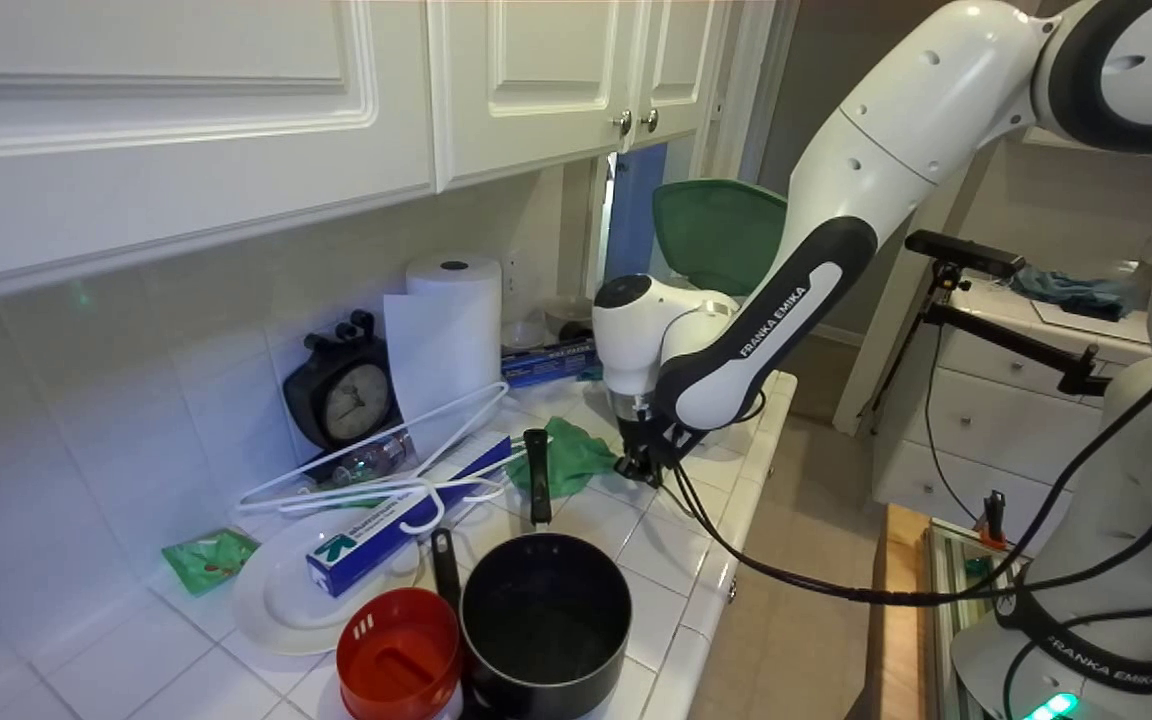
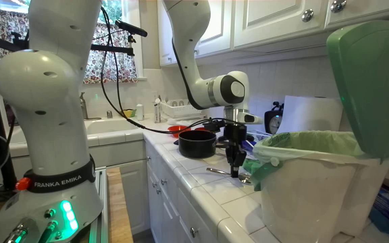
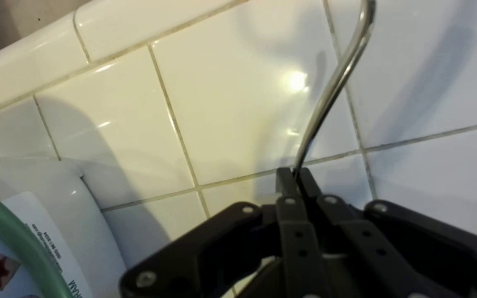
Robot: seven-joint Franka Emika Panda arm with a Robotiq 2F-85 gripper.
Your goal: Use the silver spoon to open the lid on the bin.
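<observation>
Cut off at the wrist view's top edge, the silver spoon (image 3: pixel 332 91) is pinched in the tool (image 3: pixel 296 174) near the bin (image 2: pixel 309 199). Inside, under the raised lid (image 2: pixel 370 89), hangs a pale-green liner (image 2: pixel 311 140), its bottom hidden.

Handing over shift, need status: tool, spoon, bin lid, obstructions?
Tool shut on silver spoon. Lid standing open on bin. Possible snag: green liner draped over its edge.
</observation>
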